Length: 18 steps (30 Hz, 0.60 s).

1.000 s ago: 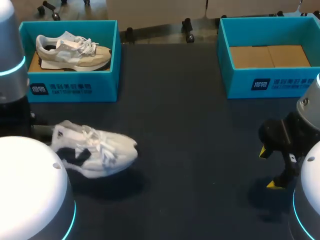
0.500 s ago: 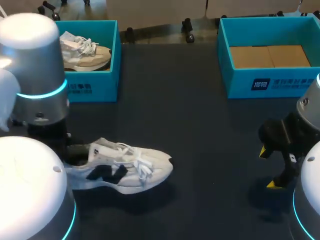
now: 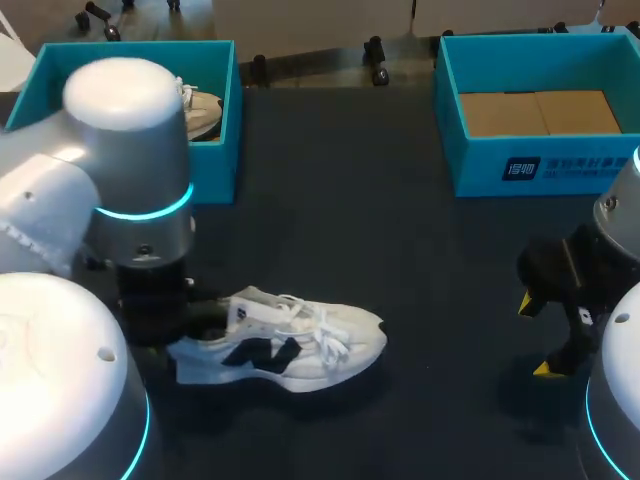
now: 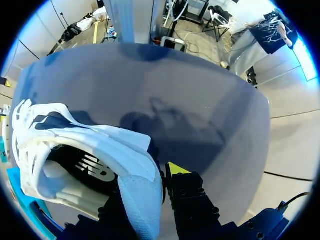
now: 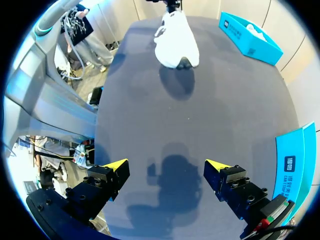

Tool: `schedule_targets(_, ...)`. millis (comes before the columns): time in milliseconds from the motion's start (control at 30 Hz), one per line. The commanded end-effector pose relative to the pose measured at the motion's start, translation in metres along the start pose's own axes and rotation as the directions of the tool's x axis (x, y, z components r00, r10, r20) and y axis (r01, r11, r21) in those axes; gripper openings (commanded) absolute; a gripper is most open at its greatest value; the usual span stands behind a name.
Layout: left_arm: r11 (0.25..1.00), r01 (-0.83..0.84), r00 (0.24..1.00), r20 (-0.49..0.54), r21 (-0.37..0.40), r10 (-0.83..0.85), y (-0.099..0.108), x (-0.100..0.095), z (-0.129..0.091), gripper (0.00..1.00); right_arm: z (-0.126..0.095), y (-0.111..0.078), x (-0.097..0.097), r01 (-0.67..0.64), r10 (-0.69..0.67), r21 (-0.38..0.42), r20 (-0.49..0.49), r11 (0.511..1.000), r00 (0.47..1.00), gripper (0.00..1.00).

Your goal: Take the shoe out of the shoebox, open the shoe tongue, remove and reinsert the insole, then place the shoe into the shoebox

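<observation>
Shoe [image 3: 300, 345] heel pinched in left pincer [image 4: 150, 181].

You see a white shoe [image 3: 300, 345] with black side markings at lower centre held above the dark charcoal table [image 3: 420, 250], a teal left shoebox [image 3: 215, 165] holding a beige second shoe [image 3: 205, 110], a teal right shoebox [image 3: 480, 165] floored in tan, and yellow tips on the right gripper [image 3: 538, 336].

Bright, even light; soft shadows
</observation>
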<state>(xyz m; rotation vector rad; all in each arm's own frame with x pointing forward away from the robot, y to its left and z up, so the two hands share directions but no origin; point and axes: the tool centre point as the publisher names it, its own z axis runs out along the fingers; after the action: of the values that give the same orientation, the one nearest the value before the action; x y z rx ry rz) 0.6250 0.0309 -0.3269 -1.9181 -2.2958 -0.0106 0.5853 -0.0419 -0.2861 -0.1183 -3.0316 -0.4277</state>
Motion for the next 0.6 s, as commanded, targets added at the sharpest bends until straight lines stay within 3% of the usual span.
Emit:
schedule_targets(33,1.0,-0.014,0.999,-0.035,0.005,0.014,0.002,-0.036,0.009,0.0,0.001,0.0,0.0,0.001,-0.001,0.001,0.001,1.0,1.0,1.0)
schedule_targets(433,1.0,-0.014,0.999,-0.035,0.005,0.014,0.002,-0.036,0.009,0.0,0.001,0.0,0.0,0.001,-0.001,0.001,0.001,1.0,1.0,1.0)
schedule_targets(600,1.0,0.001,1.0,-0.022,0.013,-0.001,0.006,-0.061,0.015,0.0,0.001,0.0,0.0,0.001,-0.001,0.001,0.001,1.0,1.0,1.0)
